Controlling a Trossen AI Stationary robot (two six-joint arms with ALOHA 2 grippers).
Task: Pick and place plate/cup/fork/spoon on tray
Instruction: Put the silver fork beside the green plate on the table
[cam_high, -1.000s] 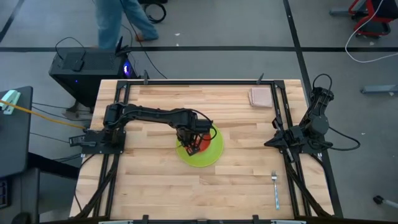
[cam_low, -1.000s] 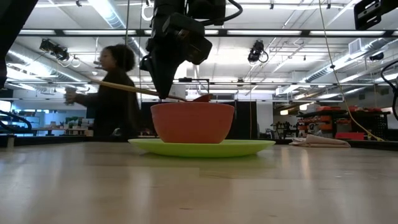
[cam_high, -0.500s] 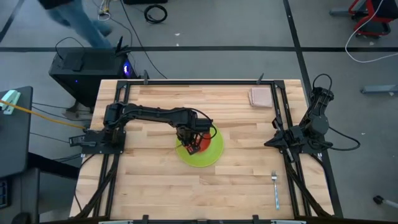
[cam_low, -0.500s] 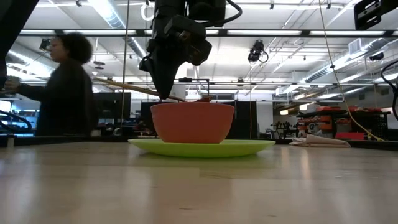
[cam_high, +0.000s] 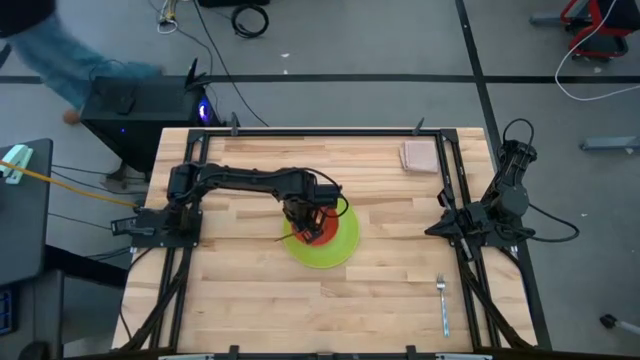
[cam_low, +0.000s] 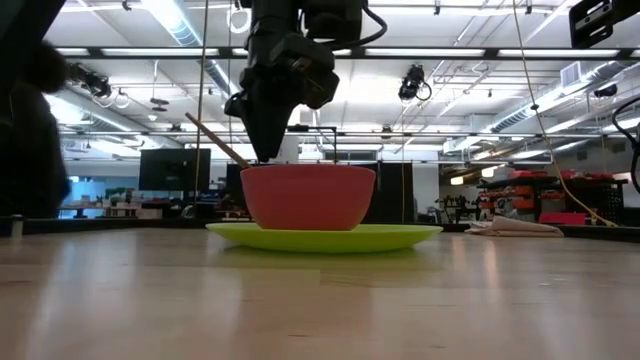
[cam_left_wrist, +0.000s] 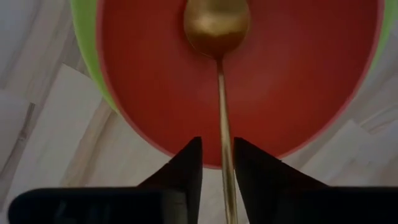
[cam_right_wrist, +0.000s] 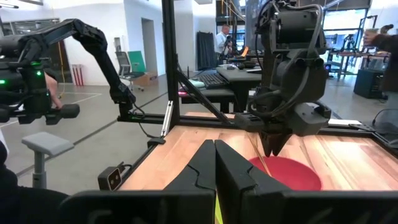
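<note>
Wooden boards made up the desk (cam_high: 250, 300), and we saw no tray on it in any view, so we judged the lime-green plate (cam_high: 340, 250), near the middle of the high view, to be serving as the collecting place. The plate lay flat on the desk and the red-orange cup (cam_low: 308, 197) stood on it, so we counted those two as settled.

Next in size, the spoon (cam_left_wrist: 217, 37) was just released: the left end effector (cam_left_wrist: 217, 163) hung over the cup with its fingers parted around the golden handle, the bowl of the spoon down inside the cup and the handle slanting up and out toward the left of the low view. We judged this step nearly finished, wanting only the end effector's withdrawal.

The right end effector (cam_right_wrist: 214, 163) waited at the right edge of the high view, its fingers pressed together on nothing.

Smallest, the fork (cam_high: 443, 303) lay untouched at the lower right of the high view, well apart from the plate. We judged it the one item left to fetch.

A pinkish pad (cam_high: 419, 155) sat at the upper right, unused.
</note>
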